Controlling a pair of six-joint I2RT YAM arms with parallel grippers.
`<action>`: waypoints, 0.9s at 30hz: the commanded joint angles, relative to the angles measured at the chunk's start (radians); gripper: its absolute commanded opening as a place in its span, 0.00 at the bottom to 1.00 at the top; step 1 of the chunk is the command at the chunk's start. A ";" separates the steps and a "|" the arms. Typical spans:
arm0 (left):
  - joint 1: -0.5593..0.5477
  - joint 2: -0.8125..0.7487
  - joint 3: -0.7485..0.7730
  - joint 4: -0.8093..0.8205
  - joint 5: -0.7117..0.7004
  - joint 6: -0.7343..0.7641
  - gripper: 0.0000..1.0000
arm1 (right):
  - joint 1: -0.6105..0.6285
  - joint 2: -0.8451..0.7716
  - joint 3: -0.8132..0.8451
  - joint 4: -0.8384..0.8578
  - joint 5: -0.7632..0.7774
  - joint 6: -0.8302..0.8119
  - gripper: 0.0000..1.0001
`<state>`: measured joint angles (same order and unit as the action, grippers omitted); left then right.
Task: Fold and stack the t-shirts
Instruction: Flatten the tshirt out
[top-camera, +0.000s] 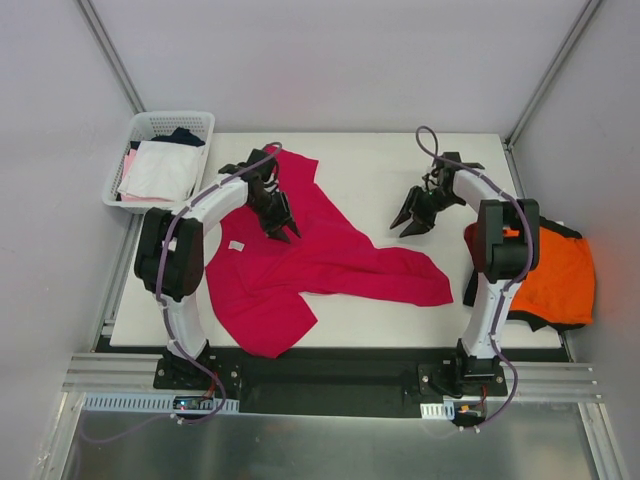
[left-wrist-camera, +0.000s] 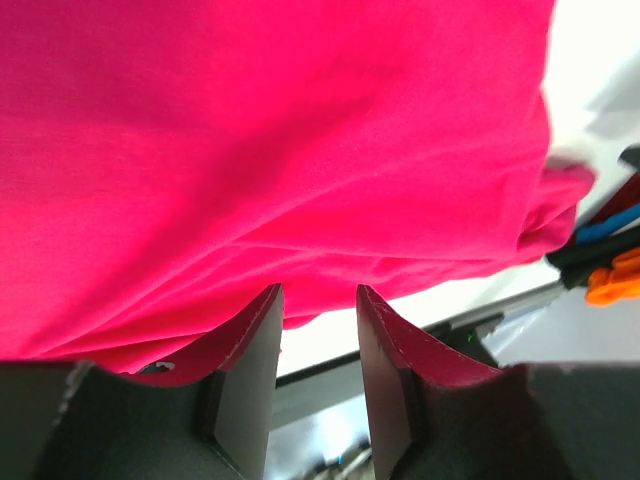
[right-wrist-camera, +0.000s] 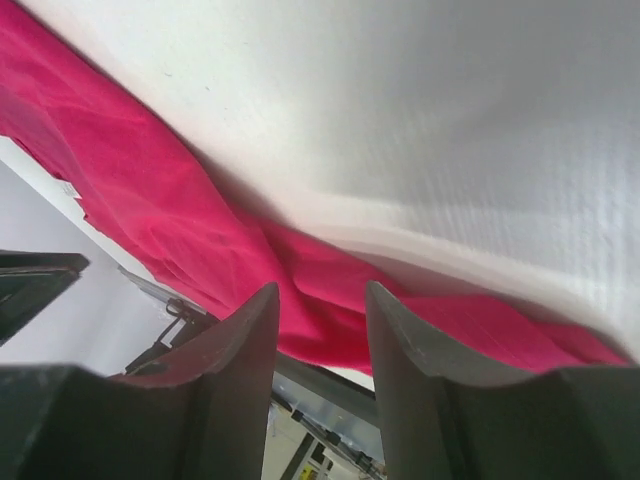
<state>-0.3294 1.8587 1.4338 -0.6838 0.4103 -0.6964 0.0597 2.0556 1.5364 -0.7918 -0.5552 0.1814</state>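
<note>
**Magenta shirt, sprawled unfolded**

Left tool: jaws parted, nothing pinched, tips low over the magenta shirt. Right tool: jaws parted, empty, above bare white surface beside it. Shirt: soft matte knit, creased, twisted into a long tail, a sleeve at the near edge. Likely risk: a pinch gathering two layers, or a pull dragging cloth overboard. Far right: orange shirt, folded flat on a stack.

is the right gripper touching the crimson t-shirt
Apart. The top view shows bare white table between the right gripper and the crimson t-shirt; in the right wrist view its jaws stand open with nothing between them.
</note>
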 joint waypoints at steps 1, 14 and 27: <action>-0.017 0.020 0.013 -0.017 0.091 0.008 0.35 | 0.061 0.061 0.025 0.061 -0.072 0.004 0.43; -0.017 0.028 -0.026 -0.023 0.105 0.049 0.35 | 0.178 0.190 0.051 0.204 -0.209 0.101 0.44; -0.017 0.039 -0.072 -0.028 0.096 0.089 0.35 | 0.258 0.233 0.110 0.249 -0.224 0.158 0.04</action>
<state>-0.3496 1.8999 1.3895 -0.6895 0.4980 -0.6418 0.2882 2.2875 1.6123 -0.5674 -0.7845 0.3153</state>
